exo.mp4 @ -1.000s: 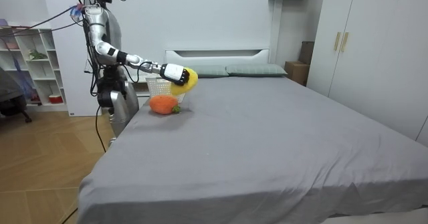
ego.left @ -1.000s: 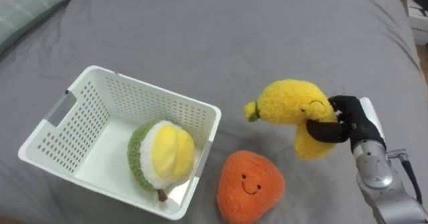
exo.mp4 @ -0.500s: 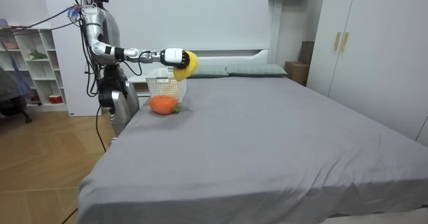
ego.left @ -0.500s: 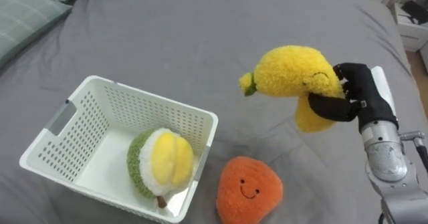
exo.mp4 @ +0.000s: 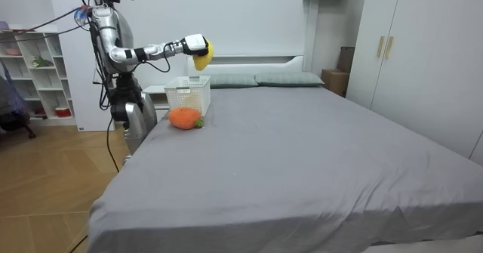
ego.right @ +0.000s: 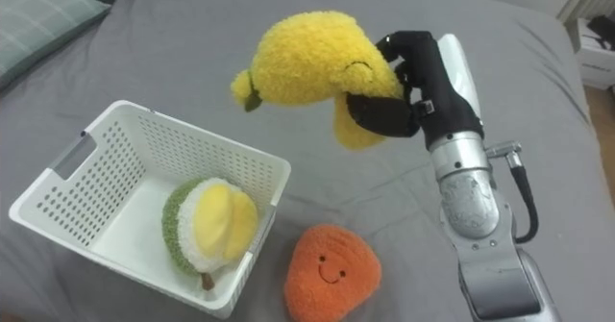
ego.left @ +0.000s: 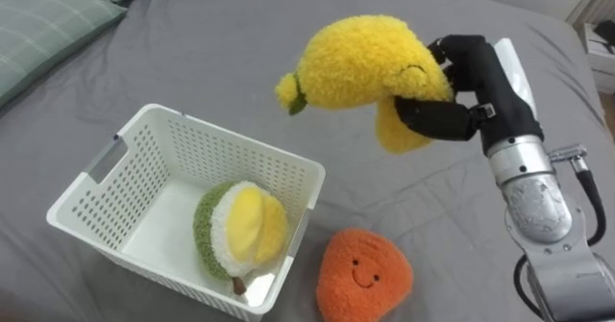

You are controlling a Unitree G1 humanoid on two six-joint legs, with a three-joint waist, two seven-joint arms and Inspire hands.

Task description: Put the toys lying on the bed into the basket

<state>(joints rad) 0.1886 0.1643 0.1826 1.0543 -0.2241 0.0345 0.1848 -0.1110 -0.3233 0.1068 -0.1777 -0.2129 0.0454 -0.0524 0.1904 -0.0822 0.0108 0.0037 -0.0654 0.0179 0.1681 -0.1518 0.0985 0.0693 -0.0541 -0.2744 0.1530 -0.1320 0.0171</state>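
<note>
Now that the right hand (ego.left: 466, 86) has raised the yellow plush (ego.left: 356, 62) off the bed (ego.left: 221, 34), fingers (ego.left: 437, 120) curled round it, the basket (ego.left: 231, 139) looks next. The orange plush (ego.left: 363, 279) waits.

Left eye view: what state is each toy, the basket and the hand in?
yellow plush toy: held in the air
right hand: shut on the yellow plush toy
white basket: upright on bed
green-and-yellow plush toy: inside the basket
orange plush toy: on bed, beside basket
</note>
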